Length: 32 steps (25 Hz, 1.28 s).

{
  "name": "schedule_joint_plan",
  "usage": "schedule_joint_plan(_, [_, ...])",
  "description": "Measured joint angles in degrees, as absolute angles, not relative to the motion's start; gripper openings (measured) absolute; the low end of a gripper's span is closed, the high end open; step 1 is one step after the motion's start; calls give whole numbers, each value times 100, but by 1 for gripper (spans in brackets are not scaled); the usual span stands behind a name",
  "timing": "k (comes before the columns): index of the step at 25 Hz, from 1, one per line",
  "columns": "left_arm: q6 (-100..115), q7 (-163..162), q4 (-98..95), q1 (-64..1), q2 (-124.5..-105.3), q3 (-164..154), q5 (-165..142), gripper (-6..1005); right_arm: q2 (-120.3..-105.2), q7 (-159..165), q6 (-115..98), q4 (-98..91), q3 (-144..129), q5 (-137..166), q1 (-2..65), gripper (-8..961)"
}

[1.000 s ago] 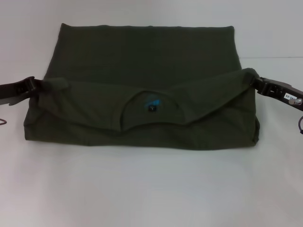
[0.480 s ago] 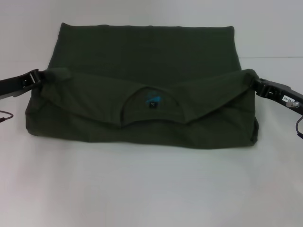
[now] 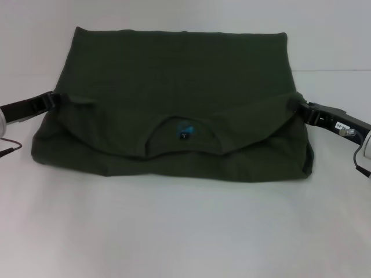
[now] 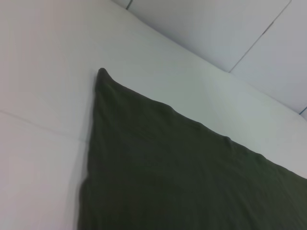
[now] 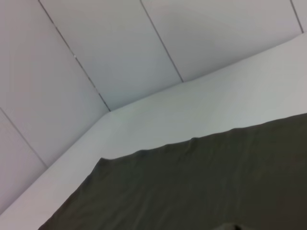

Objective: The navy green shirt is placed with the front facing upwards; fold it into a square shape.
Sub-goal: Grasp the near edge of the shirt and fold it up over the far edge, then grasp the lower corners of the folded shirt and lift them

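The navy green shirt [image 3: 174,69] lies on the white table, its collar end folded up over the body. The round collar with its small blue tag [image 3: 184,131] faces me on the folded flap. At the flap's left corner my left gripper [image 3: 56,99] is shut on the cloth. The right gripper [image 3: 297,106] is shut on the flap's right corner. Both corners sit low, close to the shirt's body. The wrist views show no fingers, only the shirt [image 4: 182,177] and its far hem [image 5: 201,187] on the table and the wall panels behind.
White table [image 3: 174,231] spreads in front of the shirt and to both sides. Pale wall panels [image 5: 120,52] rise behind the table's far edge. Thin cables hang off each arm, at the left [image 3: 8,146] and at the right [image 3: 360,162].
Both grippers have carried the flap's corners closer together and lower. The bunched corners have flattened and the flap now covers no more of the shirt's body.
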State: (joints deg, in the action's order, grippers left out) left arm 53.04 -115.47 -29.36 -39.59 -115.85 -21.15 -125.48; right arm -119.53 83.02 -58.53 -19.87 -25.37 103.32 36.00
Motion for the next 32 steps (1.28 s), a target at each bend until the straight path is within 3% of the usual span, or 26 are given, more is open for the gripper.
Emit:
schedule_joint_plan(4, [5205,-11400,-2954,-3981,-11642,-2112,-12526,175,-11953,8323,-5779,-1986,-2581,10324,3608,252])
schedule_joint_plan(7, [5178,-11227,-2956,-3981,-11651,-2107,-12436,366,-11953,8355,-5760,-1986,-2583,10311,3609,261])
schedule_joint_plan(11, [5187,-11094,-2953,-3924,-11653,-2107,-12278,519,-11915,8662,-5762,-2020,-2657,10339,3577,455])
schedule_joint_plan(18, [5351,-11077,-2983,-3873,-11596,-2104,-12237,705,-11579,9585,-5813,-2061,-3359,10346,3477,738])
schedule_joint_plan(23, [5665,-11021,-2991,-3832,-11525,-2108,-12237,819,-11337,10094,-6327,-2127,-3430,10334,3423,844])
schedule_joint_plan(28, [6205,-10906,-3125,-3718,-11460,-2111,-12239,952,-11258,10534,-6486,-2450,-3467,10362,3343,950])
schedule_joint_plan(32, [6875,-10832,-3567,-3462,-11398,-2169,-12295,951,-11168,10648,-6906,-2707,-3470,10396,3211,949])
